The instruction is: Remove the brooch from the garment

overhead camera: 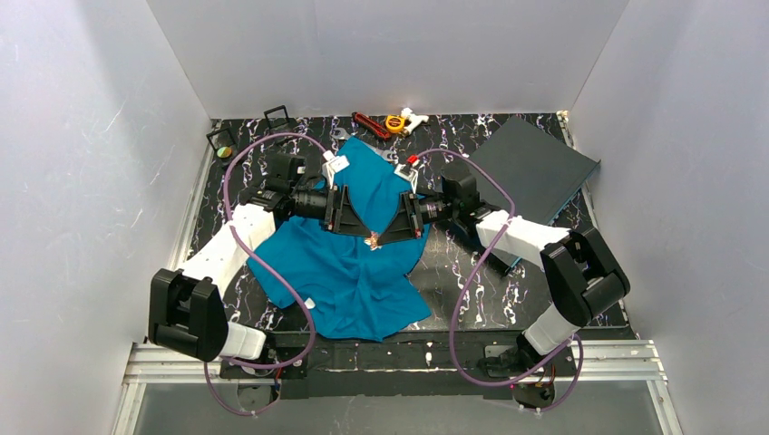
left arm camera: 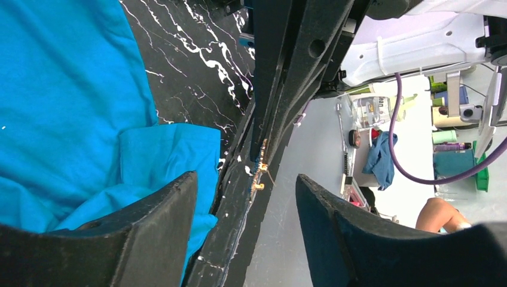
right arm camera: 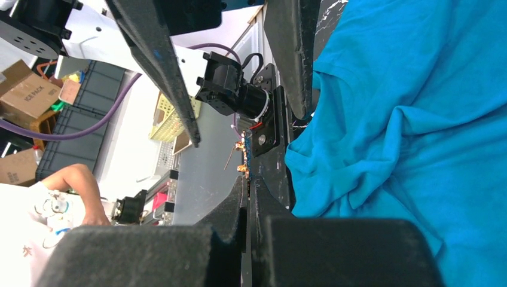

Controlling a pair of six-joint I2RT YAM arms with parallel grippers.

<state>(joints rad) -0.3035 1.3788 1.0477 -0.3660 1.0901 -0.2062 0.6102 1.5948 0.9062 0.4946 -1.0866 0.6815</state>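
Right tool pinches brooch over garment middle.

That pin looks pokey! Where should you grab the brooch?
Grab the brooch by its knobbly gold body, probably, pinched at one end, coming in clear of the thin pin that juts out sideways and looks too slim to hold. The right gripper has its fingers shut on it that way.

A: Garment?
B: Large teal-blue soft-cloth T-shirt, rumpled, spread mid black marbled table.
A: Brooch?
B: Small gold-coloured brooch, pinched at the closed right gripper tips, just over the shirt's middle.
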